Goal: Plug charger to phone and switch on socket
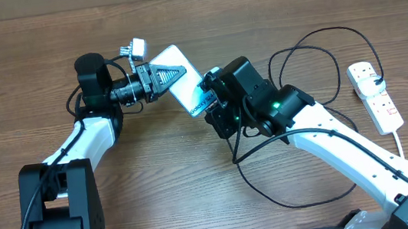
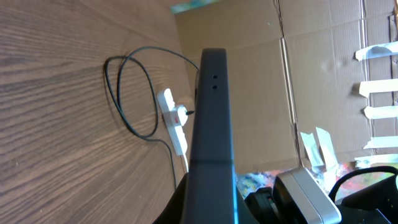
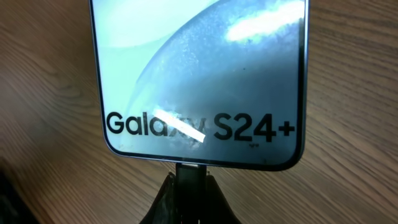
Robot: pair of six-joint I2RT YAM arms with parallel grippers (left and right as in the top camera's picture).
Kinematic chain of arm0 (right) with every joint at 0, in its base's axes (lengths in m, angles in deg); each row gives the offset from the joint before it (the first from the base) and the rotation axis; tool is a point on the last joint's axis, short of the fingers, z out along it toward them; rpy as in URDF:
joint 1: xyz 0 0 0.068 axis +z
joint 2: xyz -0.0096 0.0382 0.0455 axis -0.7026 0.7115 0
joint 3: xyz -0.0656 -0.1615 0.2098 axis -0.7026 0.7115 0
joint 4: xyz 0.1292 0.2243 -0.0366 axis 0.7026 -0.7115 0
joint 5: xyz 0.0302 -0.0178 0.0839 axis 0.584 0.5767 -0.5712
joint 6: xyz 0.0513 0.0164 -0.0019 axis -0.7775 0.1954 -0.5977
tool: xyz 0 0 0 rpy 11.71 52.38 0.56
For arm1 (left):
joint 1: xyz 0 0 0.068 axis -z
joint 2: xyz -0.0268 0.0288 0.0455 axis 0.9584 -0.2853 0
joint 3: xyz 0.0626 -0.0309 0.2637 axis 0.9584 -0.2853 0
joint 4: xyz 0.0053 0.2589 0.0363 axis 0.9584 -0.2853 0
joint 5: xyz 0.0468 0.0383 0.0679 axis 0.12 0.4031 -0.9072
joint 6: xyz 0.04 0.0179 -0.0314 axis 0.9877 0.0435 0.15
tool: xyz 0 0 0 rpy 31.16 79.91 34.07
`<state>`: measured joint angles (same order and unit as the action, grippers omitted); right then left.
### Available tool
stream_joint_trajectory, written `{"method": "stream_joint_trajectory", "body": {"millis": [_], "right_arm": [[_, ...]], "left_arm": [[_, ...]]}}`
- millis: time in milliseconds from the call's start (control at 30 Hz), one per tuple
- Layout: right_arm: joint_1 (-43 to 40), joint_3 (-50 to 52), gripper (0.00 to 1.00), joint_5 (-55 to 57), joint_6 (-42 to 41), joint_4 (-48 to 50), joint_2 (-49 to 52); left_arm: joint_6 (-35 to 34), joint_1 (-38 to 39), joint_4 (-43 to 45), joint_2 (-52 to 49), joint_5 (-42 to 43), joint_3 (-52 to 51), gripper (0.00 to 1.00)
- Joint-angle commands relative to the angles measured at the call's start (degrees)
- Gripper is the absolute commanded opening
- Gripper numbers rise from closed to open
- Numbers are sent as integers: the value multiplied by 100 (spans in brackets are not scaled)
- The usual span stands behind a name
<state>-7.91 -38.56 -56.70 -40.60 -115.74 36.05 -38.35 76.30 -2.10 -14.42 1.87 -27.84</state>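
Plug-in step: left end effector [image 1: 175, 74] is clamped on the slim light blue-teal smartphone with black edges [image 1: 179, 85], mid-worktop toward the far edge. Right end effector [image 1: 211, 106] is clamped on the small black plug tip [image 3: 188, 169] of the thin black looped charger cable [image 1: 325, 30], with the tip at the phone's port edge. Can't tell seating depth, so the next move probably needs a straight push along the phone's axis, then the red switch on the white oblong plastic power strip [image 1: 374, 95] by the right edge.
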Motion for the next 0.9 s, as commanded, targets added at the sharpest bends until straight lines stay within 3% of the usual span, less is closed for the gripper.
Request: {"method": "stream_joint_trajectory", "body": {"millis": [0,267,367,467,600,700,767,867], "right_arm": [[33,-337,4,-485,-131,835,-37],[0,-337,5,-592,-267,848,-39],[0,-337,21,-595,-280,369,-66],[-7,-341,29,-588,-280,79,-136],[-68,-367,51,-566,-282,-98,-455],[-236,-581,61,-549,-282,-564,-793],[-413,-809,79,-507,-282,-1036,-1047],[-776,-1213,89,-367,-282,-1873,-1491]], "left_arm": [[280,420,-111,-4,949,-114,4],[299,428,-116,-4,997,-114,4],[302,422,-114,-2,857,-114,4],[299,424,-114,-2,627,-114,4],[212,431,-155,-4,236,-114,4],[-74,442,-212,-2,-170,-114,4],[-365,516,-280,-2,-614,-114,4],[-1067,772,-293,-2,-1427,-111,4]]}}
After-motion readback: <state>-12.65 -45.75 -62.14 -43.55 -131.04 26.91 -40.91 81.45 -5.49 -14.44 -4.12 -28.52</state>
